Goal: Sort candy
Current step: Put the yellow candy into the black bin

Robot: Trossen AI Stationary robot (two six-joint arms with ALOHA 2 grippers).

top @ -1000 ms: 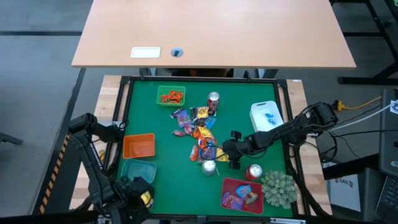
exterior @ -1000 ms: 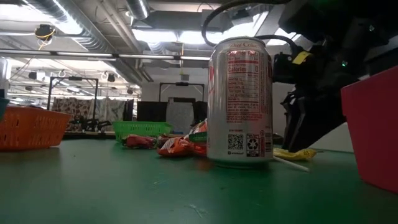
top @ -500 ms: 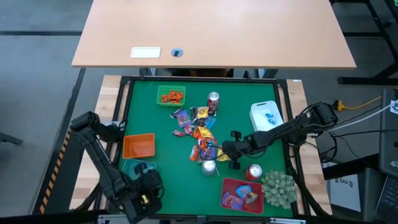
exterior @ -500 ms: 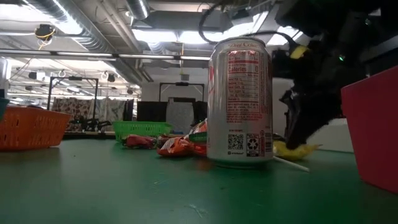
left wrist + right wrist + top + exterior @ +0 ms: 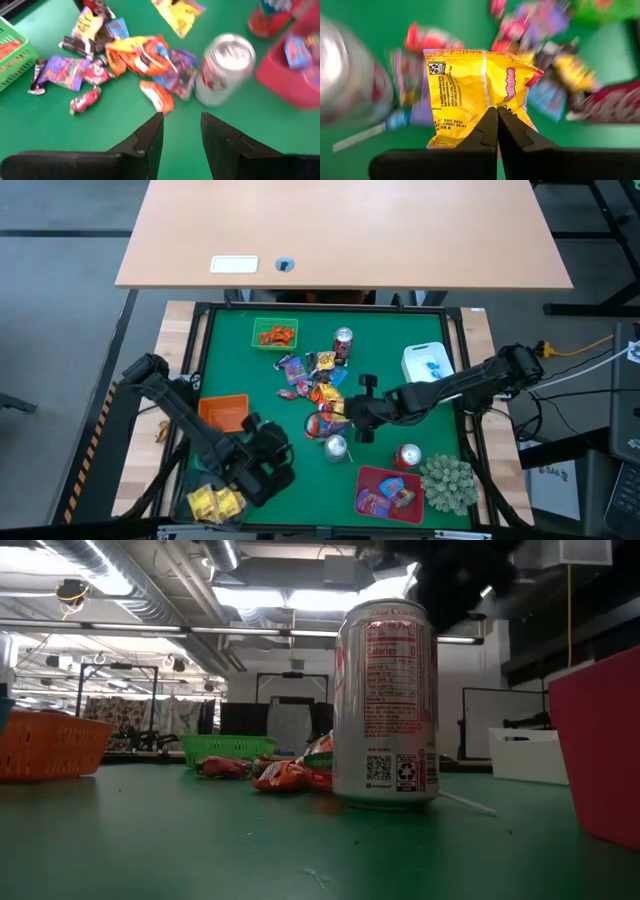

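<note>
The candy pile lies mid-mat, with orange-red, purple, yellow and dark wrappers; it also shows in the left wrist view. My right gripper hovers over the pile's near right side, shut on a yellow packet. In the low view the right arm shows only as a dark shape above the can. My left gripper is open and empty over the near left part of the mat, with its fingers pointing toward the pile. My right gripper pinches the yellow packet between its two shut fingers at the middle of one edge. The packet spreads flat beyond the fingertips, printed face toward the wrist camera. It is off the mat, above the pile.
A green basket with orange-red candy, an orange bin, a white bin and a red bin ring the mat. Cans stand by the pile and near the plant. Yellow wrappers lie at the near left.
My right gripper has risen with the yellow packet, lifting it off the mat beside the can, and has shifted a little toward the table's left and far side. My left arm has swung from the near-left corner toward the table's middle, over the mat.
</note>
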